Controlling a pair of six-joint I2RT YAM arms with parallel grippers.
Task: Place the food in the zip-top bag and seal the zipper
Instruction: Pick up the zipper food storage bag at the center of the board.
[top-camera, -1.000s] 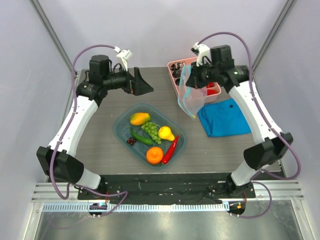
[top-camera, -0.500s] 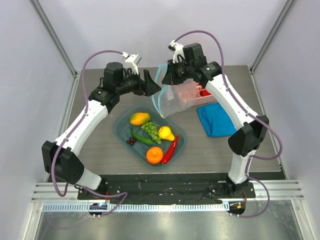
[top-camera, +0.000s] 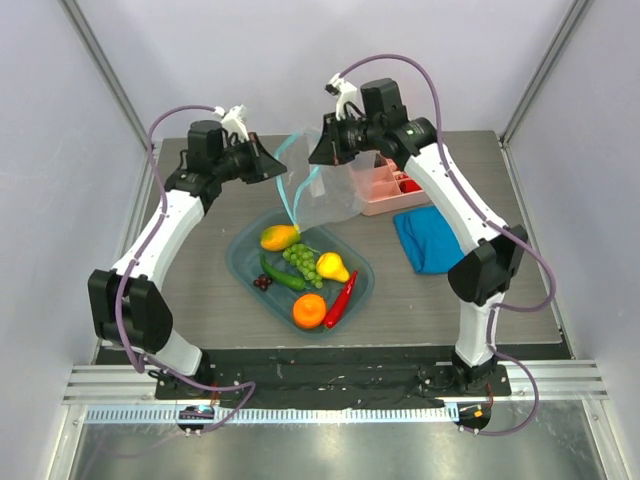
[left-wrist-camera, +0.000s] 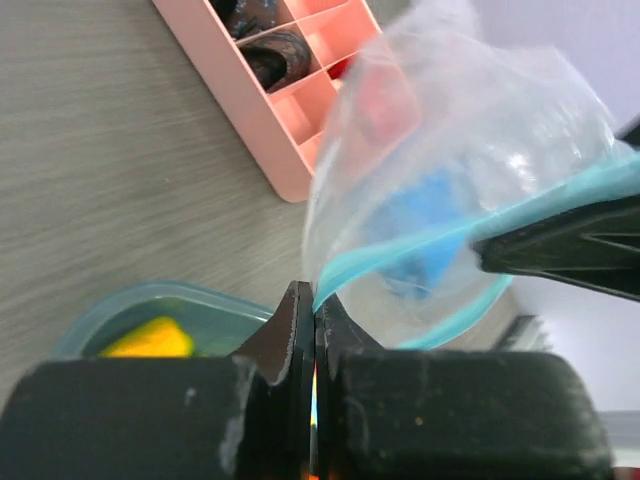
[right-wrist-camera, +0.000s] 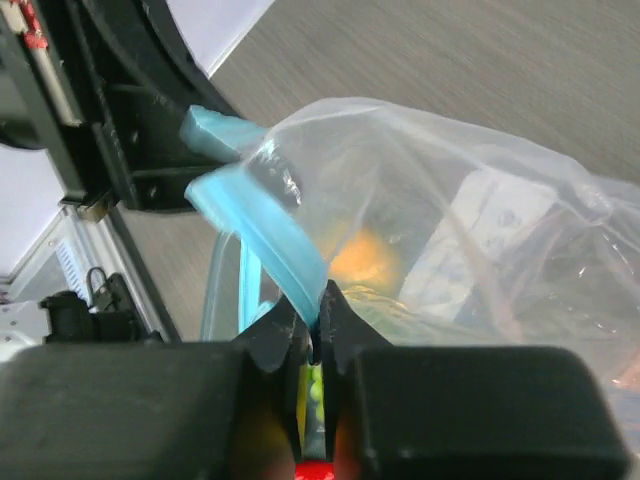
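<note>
Left gripper (left-wrist-camera: 314, 303) jaws are clamping shut on the zipper (left-wrist-camera: 400, 251). Right gripper (right-wrist-camera: 318, 318) jaws are pinching it likewise. Zip-top bag (top-camera: 328, 196) is hanging upper centre, above the food (top-camera: 305, 265).

Grey wood-grain table (top-camera: 200, 290) w/ pale lilac walls (top-camera: 300, 60) on 3 sides, metal corner posts (top-camera: 108, 80), even light.

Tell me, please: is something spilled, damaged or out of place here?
Nothing stands out. All the food lies inside the teal tray, and the zip-top bag hangs between the left fingers and right fingers, both pinching its zipper.
</note>
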